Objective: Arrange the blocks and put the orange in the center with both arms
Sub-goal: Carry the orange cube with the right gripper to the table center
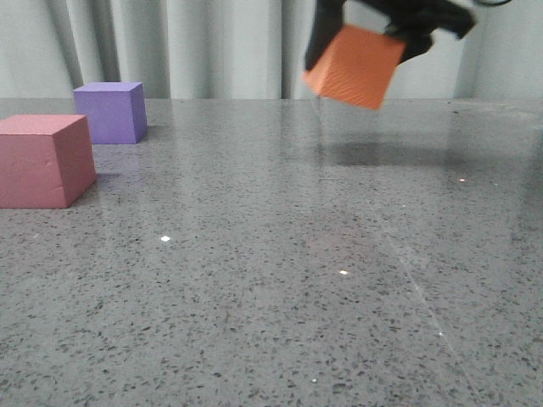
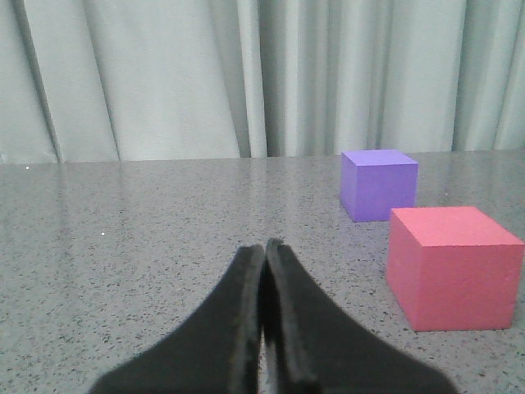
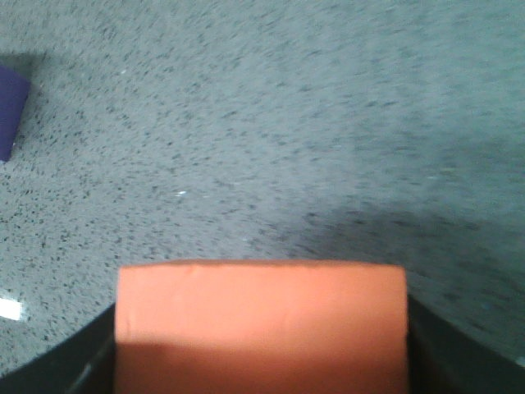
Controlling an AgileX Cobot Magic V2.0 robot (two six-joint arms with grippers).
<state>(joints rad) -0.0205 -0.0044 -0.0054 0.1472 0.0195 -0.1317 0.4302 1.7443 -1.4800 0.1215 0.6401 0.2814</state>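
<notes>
Roughly midway: on the grey speckled stone table the pink-red foam cube and purple foam cube sit near each other far left, orange pebbled foam cube airborne, pinched by right gripper, centre placement pending; left gripper pressed together, empty.

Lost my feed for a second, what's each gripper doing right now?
Left gripper: closed, holding nothing.
Right gripper: closed on the orange block, held above the table.

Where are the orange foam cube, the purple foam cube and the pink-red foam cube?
Orange foam cube (image 1: 355,66), front view, front face.
Purple foam cube (image 1: 110,113), front view, front face.
Pink-red foam cube (image 1: 41,168), front view, front face.
</notes>
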